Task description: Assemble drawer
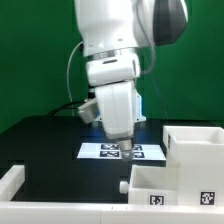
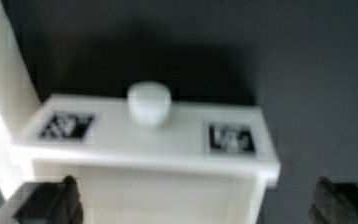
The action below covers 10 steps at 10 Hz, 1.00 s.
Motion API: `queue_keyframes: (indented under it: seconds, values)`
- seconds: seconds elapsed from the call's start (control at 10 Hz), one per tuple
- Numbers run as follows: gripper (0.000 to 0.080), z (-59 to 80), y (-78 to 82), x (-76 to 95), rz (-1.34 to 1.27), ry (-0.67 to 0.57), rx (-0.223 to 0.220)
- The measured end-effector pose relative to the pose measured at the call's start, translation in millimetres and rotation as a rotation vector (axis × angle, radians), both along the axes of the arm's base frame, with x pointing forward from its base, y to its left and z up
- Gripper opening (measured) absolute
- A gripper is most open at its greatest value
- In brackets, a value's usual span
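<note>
Wrist view, first entry: two dark fingers (image 2: 51, 202), which we record as spread wide apart and gripping nothing. Between them in that picture we see the drawer (image 2: 149, 148), a small white box. The face it turns to the camera carries two black-and-white tags and a rounded white knob (image 2: 149, 100).

Exterior view: we note the fingers pointing down over the marker board (image 1: 100, 153) on the black tabletop (image 1: 50, 140); they do not touch the board. The drawer sits to the exterior view's right of them, near but apart. Beyond it we list a large tall white box (image 1: 197, 145). A white rail (image 1: 12, 186) lies at the exterior view's left edge.
</note>
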State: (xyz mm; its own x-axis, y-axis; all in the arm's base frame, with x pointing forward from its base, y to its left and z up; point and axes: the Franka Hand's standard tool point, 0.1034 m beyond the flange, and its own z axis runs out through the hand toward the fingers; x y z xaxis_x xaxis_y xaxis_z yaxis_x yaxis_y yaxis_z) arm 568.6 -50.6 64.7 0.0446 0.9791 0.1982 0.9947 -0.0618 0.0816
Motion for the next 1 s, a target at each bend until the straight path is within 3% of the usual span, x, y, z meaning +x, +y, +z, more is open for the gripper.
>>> queue_keyframes:
  seconds: [0.1, 0.4, 0.8, 1.0]
  values:
    - [0.0647, -13.3, -12.0, -4.3, -0.003, 0.014, 0.009]
    - [0.0649, -42.7, -8.8, -12.0, -0.023, 0.04, 0.033]
    - [0.0649, -45.7, 17.7, -11.3, -0.116, 0.028, 0.041]
    - [0.0649, -47.3, 39.8, -13.1, -0.147, 0.02, 0.048]
